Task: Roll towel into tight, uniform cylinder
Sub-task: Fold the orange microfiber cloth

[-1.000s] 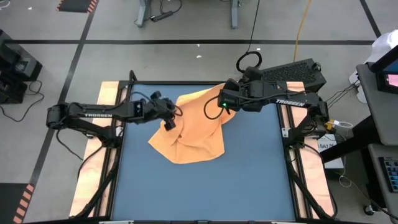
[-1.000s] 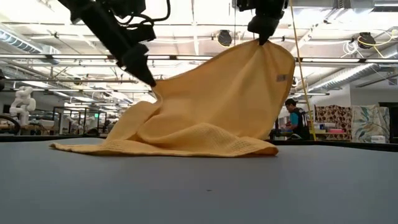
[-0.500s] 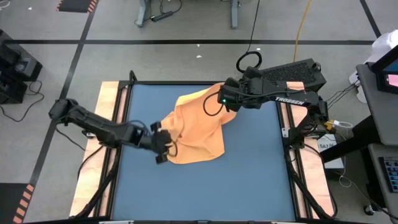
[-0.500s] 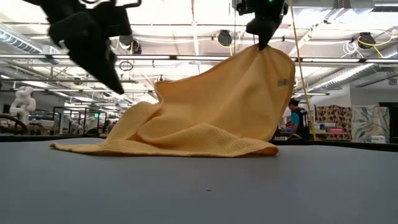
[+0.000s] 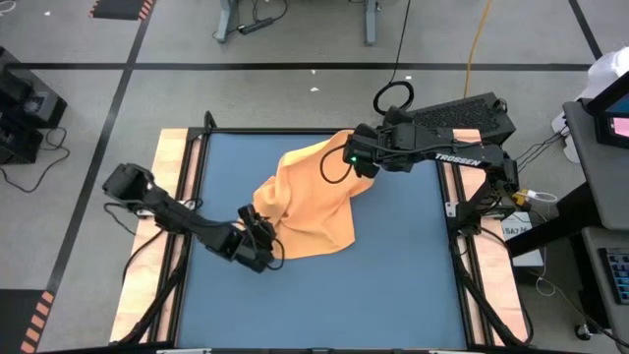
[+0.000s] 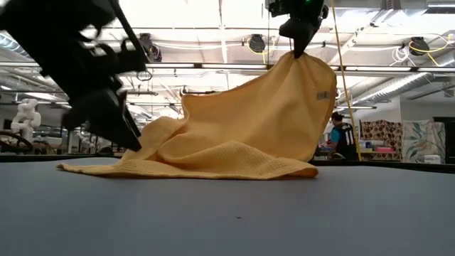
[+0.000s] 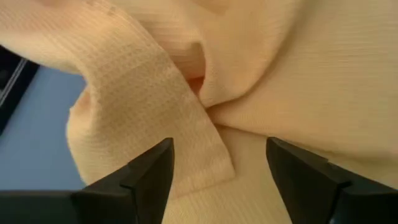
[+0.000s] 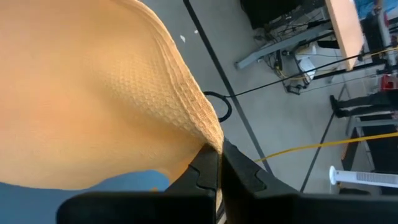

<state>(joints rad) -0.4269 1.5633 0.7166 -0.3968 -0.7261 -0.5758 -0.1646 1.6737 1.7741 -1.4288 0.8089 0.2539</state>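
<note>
The orange-yellow towel (image 5: 310, 202) is half raised. Its lower part (image 6: 213, 165) lies crumpled on the blue table, and a small white tag (image 6: 322, 93) shows near its raised right edge. My right gripper (image 6: 297, 46) is high over the table's far middle, shut on the towel's top. My left gripper (image 5: 267, 239) is low at the towel's near left part. It is open, and its fingers (image 7: 152, 171) stand on either side of a folded flap (image 7: 186, 143). My right gripper pinches the towel's raised top edge (image 8: 208, 134) between its two shut fingers, slanting down from above. The cloth hangs below it as a sloping sheet, and its lower part rests on the table. My left gripper: I cannot tell whether its open fingers touch the towel.
The blue mat (image 5: 393, 285) lies bare across the table's near half and right side. Wooden side rails (image 5: 172, 157) frame it. A black case (image 5: 462, 113) sits behind the right arm. A person (image 6: 334, 135) stands far off in the room.
My left gripper has left the towel's raised left edge. It has swung toward the table's near edge and come down beside the towel's near left part. The towel has kept its shape, still hanging from my right gripper.
</note>
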